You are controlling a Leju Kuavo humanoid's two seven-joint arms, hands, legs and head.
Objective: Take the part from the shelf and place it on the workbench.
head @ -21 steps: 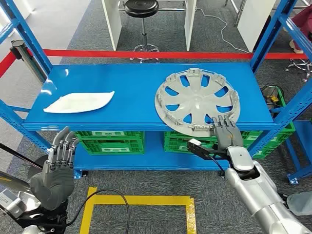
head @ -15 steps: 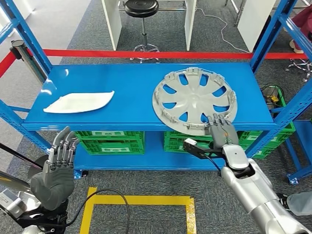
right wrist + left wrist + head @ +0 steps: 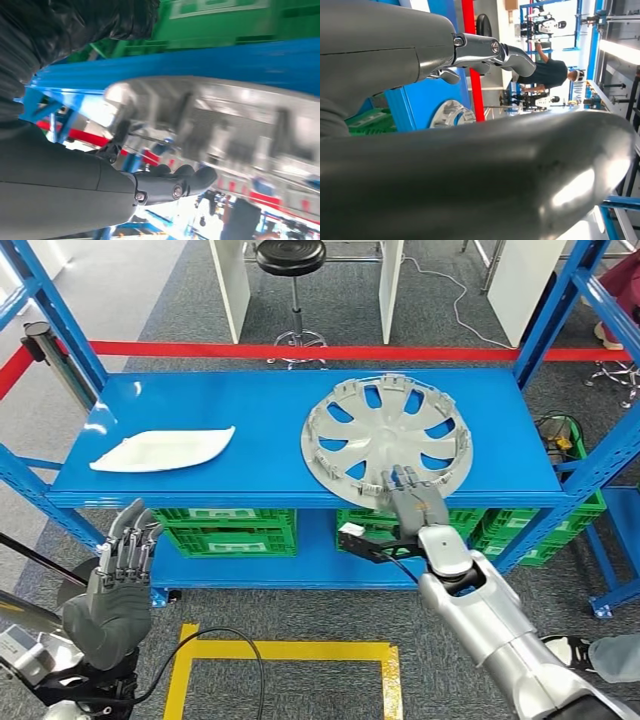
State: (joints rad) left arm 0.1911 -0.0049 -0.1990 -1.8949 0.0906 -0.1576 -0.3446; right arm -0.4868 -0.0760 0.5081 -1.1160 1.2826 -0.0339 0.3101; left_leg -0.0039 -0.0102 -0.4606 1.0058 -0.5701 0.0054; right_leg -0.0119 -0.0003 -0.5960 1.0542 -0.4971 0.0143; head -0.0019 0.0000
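Note:
A silver hubcap [image 3: 385, 435] lies on the blue shelf [image 3: 264, 455], right of centre, its near rim hanging over the front edge. My right hand [image 3: 413, 505] grips that near rim, fingers on top and thumb underneath. The right wrist view shows the hubcap's ribbed rim [image 3: 226, 120] close above the thumb [image 3: 177, 185]. A white curved panel [image 3: 162, 450] rests on the shelf's left part. My left hand [image 3: 121, 570] hangs below the shelf's left front, fingers up and holding nothing. In the left wrist view the hubcap [image 3: 452, 112] shows past my left hand [image 3: 471, 165].
Green crates [image 3: 226, 530] sit on the lower shelf. Blue uprights [image 3: 555, 310] frame both ends. A red barrier tape [image 3: 302, 351] runs behind the shelf, with a black stool [image 3: 290, 260] beyond. Yellow floor marking [image 3: 287, 650] lies in front. A person [image 3: 546, 75] stands far off.
My right hand has moved left along the shelf's front edge, taking the hubcap with it; the hubcap has also turned a little. The left hand and white panel stayed put.

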